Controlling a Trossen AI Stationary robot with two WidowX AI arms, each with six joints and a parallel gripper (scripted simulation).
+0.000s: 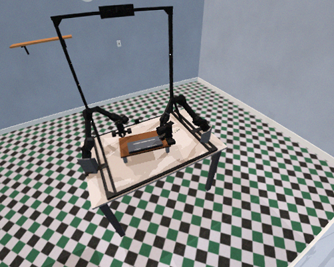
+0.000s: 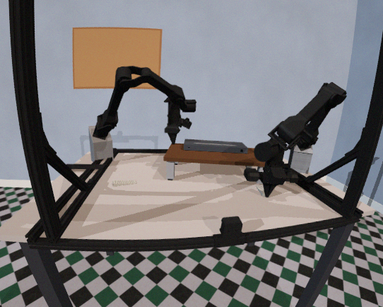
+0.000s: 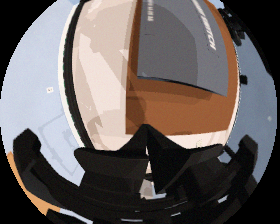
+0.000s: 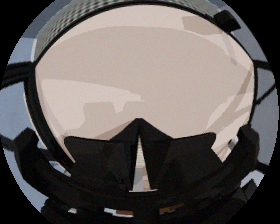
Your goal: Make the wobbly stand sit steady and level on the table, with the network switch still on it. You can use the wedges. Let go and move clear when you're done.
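Observation:
The brown stand (image 1: 128, 140) (image 2: 212, 158) (image 3: 175, 111) carries the grey network switch (image 1: 144, 144) (image 2: 215, 146) (image 3: 175, 55) flat on its top. Its top looks slightly lower at the right in the exterior view; whether all feet touch is unclear. My left gripper (image 2: 172, 142) (image 3: 145, 127) is shut and empty, tips at or just above the stand's end. My right gripper (image 2: 267, 195) (image 4: 138, 121) is shut, pointing down low over the table beside the stand. A pale ribbed row (image 2: 124, 182), perhaps the wedges, lies on the table. A faint greenish piece (image 2: 260, 190) is partly hidden behind the right gripper.
A black frame (image 2: 141, 244) rims the table, with uprights at its sides. A small black block (image 2: 231, 225) sits on the frame's bar near the exterior camera. A grey stand leg (image 2: 170, 170) shows below the left arm's gripper.

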